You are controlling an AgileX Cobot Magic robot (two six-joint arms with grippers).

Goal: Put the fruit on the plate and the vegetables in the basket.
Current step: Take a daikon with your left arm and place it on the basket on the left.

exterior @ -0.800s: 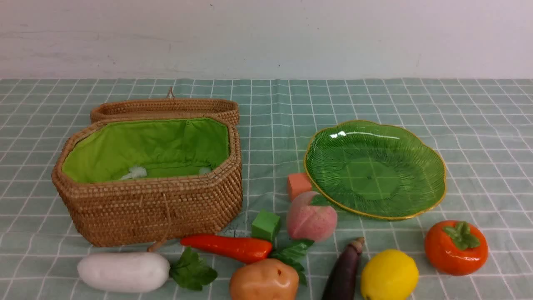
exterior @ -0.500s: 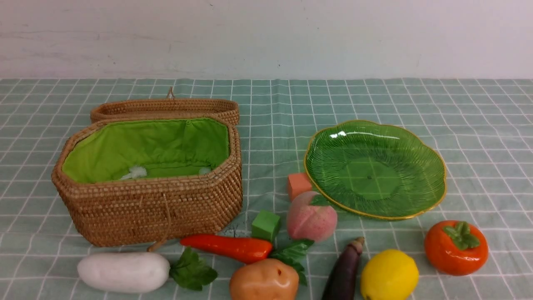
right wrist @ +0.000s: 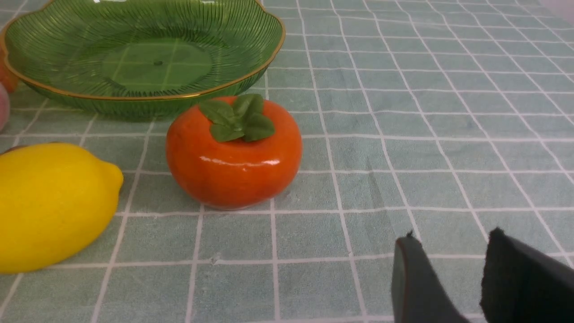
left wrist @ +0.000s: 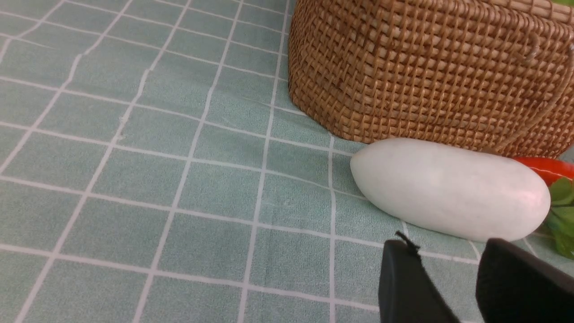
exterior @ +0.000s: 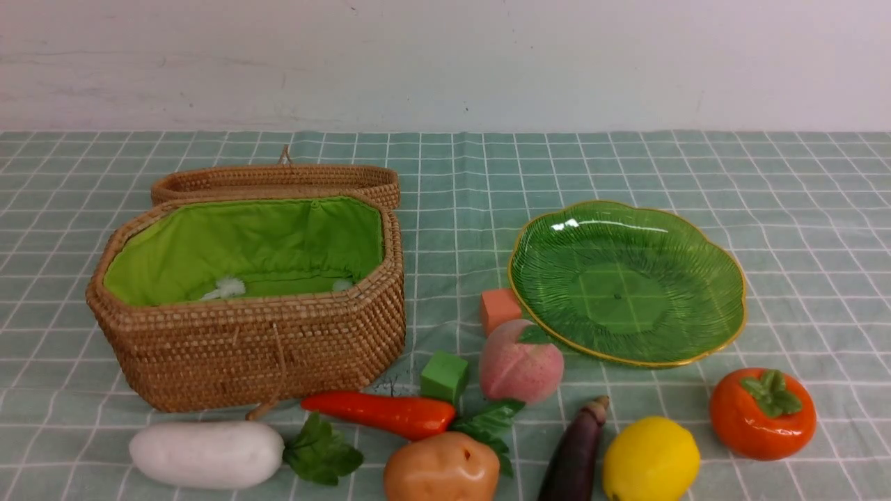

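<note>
On the checked cloth in front of the open wicker basket (exterior: 250, 348) lie the white radish (exterior: 207, 454), carrot (exterior: 379, 412), potato (exterior: 440, 467) and eggplant (exterior: 574, 456). The green plate (exterior: 626, 285) holds nothing. The peach (exterior: 521, 360) touches its near rim; the lemon (exterior: 651, 459) and persimmon (exterior: 762, 414) sit nearer me. Neither arm shows in the front view. My left gripper (left wrist: 446, 244) is open just short of the radish (left wrist: 448, 188), nothing between its fingers. My right gripper (right wrist: 452, 235) is open and holds nothing, off to one side of the persimmon (right wrist: 233, 152).
A small orange cube (exterior: 498, 308) sits by the plate's left rim and a small green cube (exterior: 444, 376) between carrot and peach. The basket's lid (exterior: 278, 179) lies open behind it. A white wall runs along the back of the table.
</note>
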